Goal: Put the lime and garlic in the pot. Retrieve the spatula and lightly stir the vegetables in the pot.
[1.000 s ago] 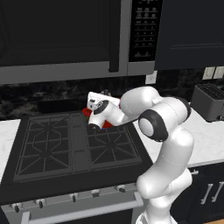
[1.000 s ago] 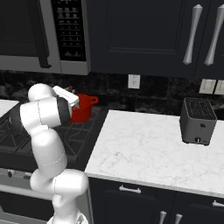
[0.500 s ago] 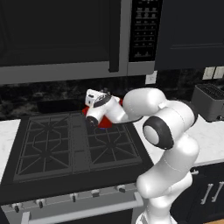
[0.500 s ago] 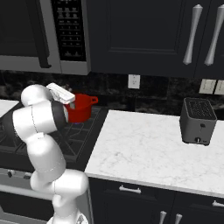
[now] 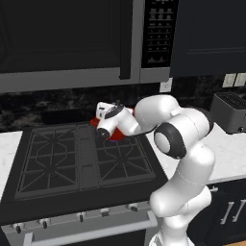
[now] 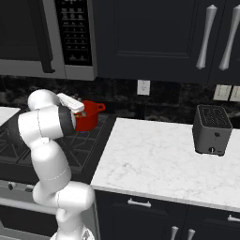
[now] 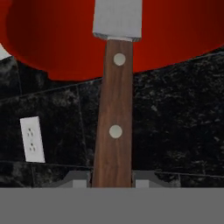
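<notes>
Black gas stove point(image 5: 77, 158) spread across the left of the left base view, grates bare at the front, set between a white marble counter point(image 6: 164, 164) on the right and a strip of the same stone at the far left. Dark cabinets point(image 6: 154, 42) overhead, a microwave point(image 5: 72, 41) above the burners, speckled black wall behind. White arm point(image 5: 182, 139) bent forward over the stove's back right corner, wrist turned toward the wall. Grey toaster point(image 6: 212, 130) standing on the counter well apart from the stove, near the wall. Bright red pot point(image 6: 88, 115) sitting on the back right burner, one loop handle pointing toward the counter in the right base view; in the left base view mostly hidden behind the wrist, only a red edge point(image 5: 94, 122) peeping out. Contents of the pot impossible to make out. Gripper point(image 7: 112, 180) clenched on a spatula point(image 7: 113, 109): brown wooden handle with two pale rivets pinched between the two fingertips point(image 7: 78, 179), grey metal blade at the far end reaching in over the red pot point(image 7: 52, 39) in the hand view. Whether the blade touches anything inside cannot be told. White wall outlet point(image 7: 32, 139) beside the handle in the hand view, another outlet point(image 6: 143, 87) on the wall above the counter.
</notes>
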